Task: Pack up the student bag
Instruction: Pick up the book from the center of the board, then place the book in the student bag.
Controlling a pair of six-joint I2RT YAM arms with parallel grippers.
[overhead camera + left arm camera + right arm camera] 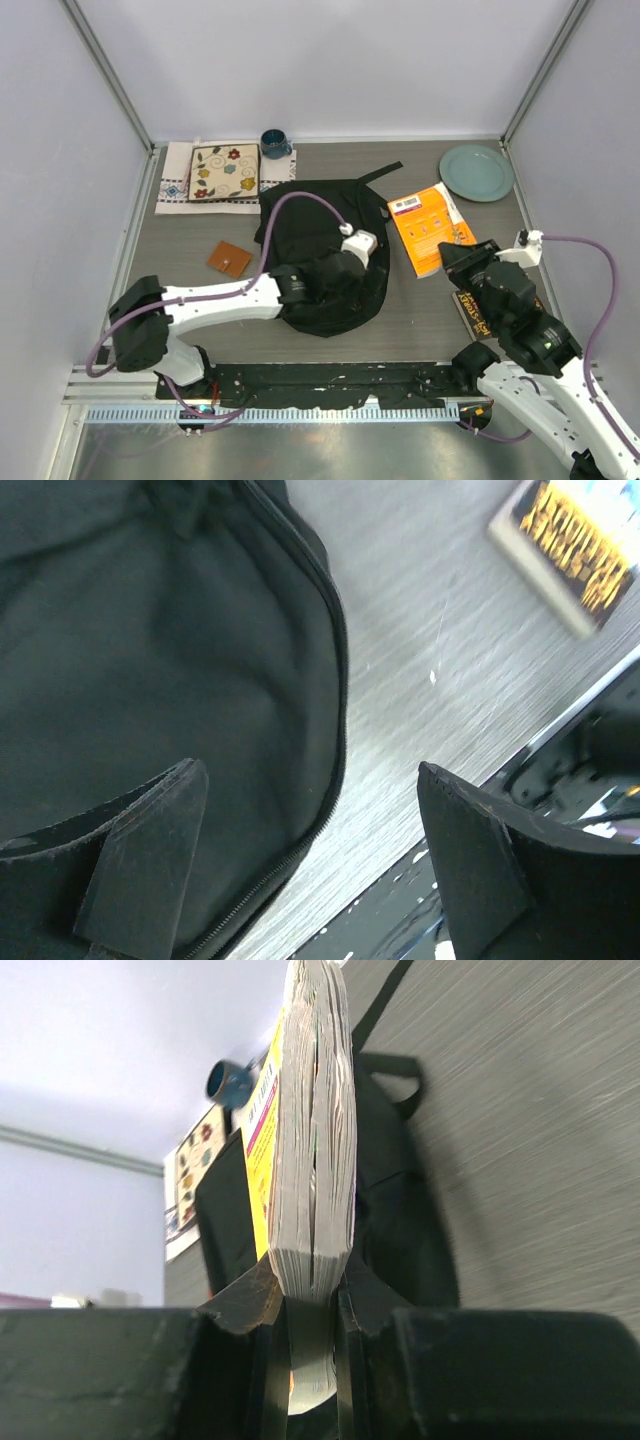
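Observation:
The student bag (320, 240) is a black fabric backpack lying flat in the middle of the table. My left gripper (352, 262) hovers over its near right part. In the left wrist view the gripper (310, 780) is open and empty, with one finger over the bag (150, 660) and its zip edge, the other over bare table. My right gripper (455, 258) is shut on the near edge of an orange book (428, 225) just right of the bag. The right wrist view shows the jaws (312, 1280) clamped on its pages (312, 1140), with the bag (400, 1200) beyond.
A dark book with yellow letters (476, 312) lies under my right arm and shows in the left wrist view (575, 540). A green plate (477, 171) is at the back right. A floral tile (222, 172) on a cloth, a blue mug (274, 143) and a brown card (229, 259) are at the left.

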